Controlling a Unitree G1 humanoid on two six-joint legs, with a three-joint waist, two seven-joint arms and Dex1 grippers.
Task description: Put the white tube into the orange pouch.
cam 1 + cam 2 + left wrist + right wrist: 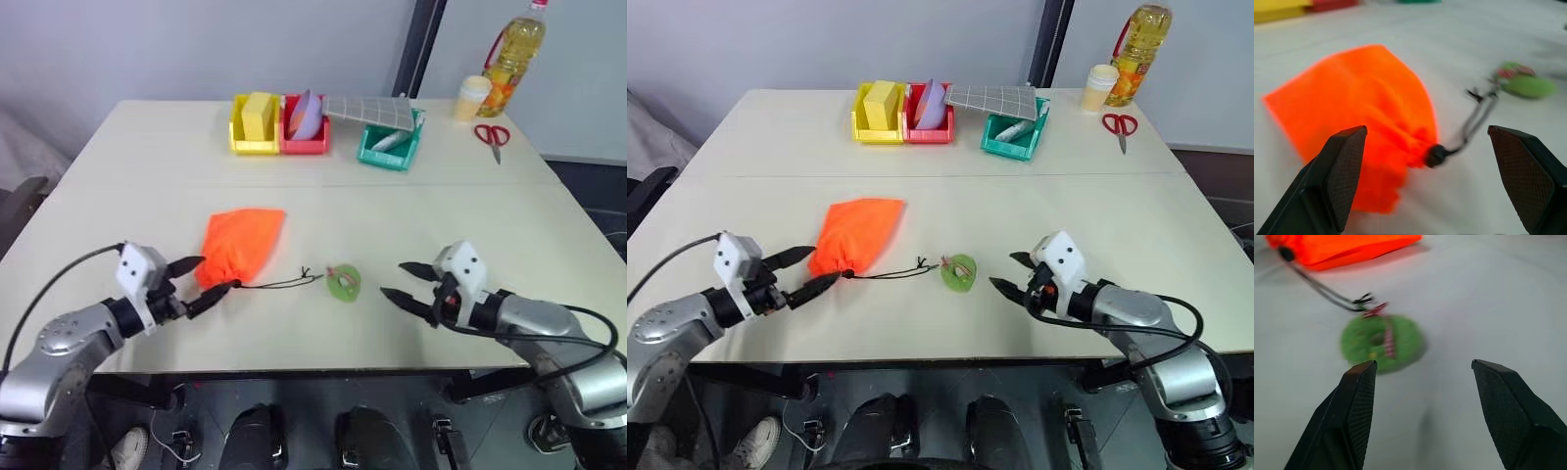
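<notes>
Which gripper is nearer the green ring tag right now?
Right. The right gripper sits just beside the green ring tag, fingers open and apart from it. The left gripper is farther, at the orange pouch's cinched mouth.

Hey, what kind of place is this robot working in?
Probably a lab or office test bench: a plain pale table against a bare wall, set with sorting bins, scissors and an oil bottle as props.

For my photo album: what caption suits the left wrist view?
Open left claw facing the cinched orange pouch, its black cord trailing to a green ring tag.
</notes>
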